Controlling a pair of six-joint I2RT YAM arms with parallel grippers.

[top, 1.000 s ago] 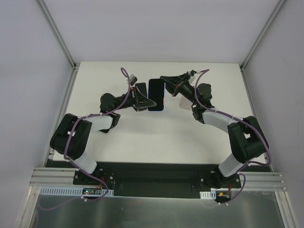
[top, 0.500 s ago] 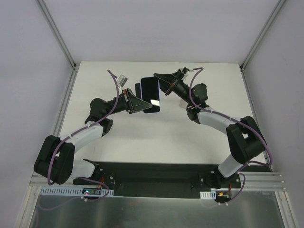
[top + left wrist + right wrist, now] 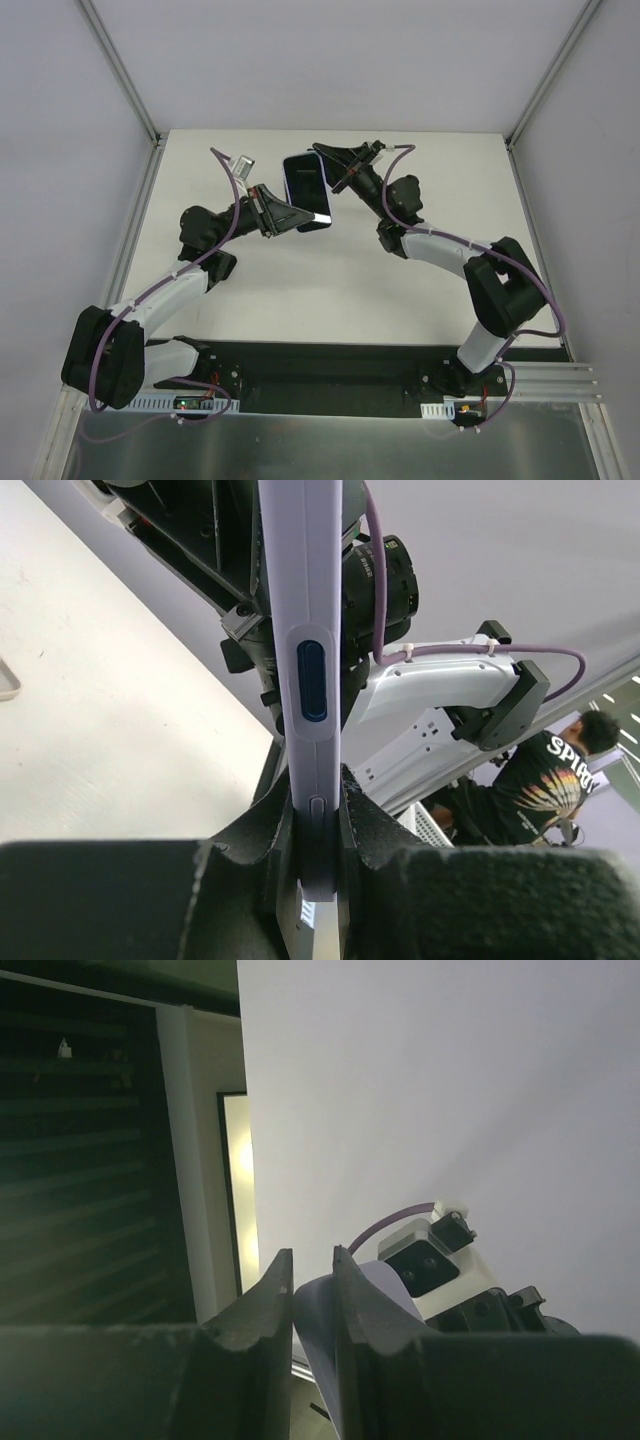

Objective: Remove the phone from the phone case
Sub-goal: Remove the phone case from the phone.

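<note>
Aloft, both arms reach inward; left end effector [image 3: 316,217] and right end effector [image 3: 321,152] pinch phone [image 3: 305,185] edges.

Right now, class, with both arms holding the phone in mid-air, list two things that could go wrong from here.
1. The black-screened phone in its slim lilac case hangs above the white table, pinched only at opposite ends by the left tool and right tool; a slip could drop it.
2. The left tool seems to clamp across case and phone together, so pulling may twist rather than free the phone.
</note>
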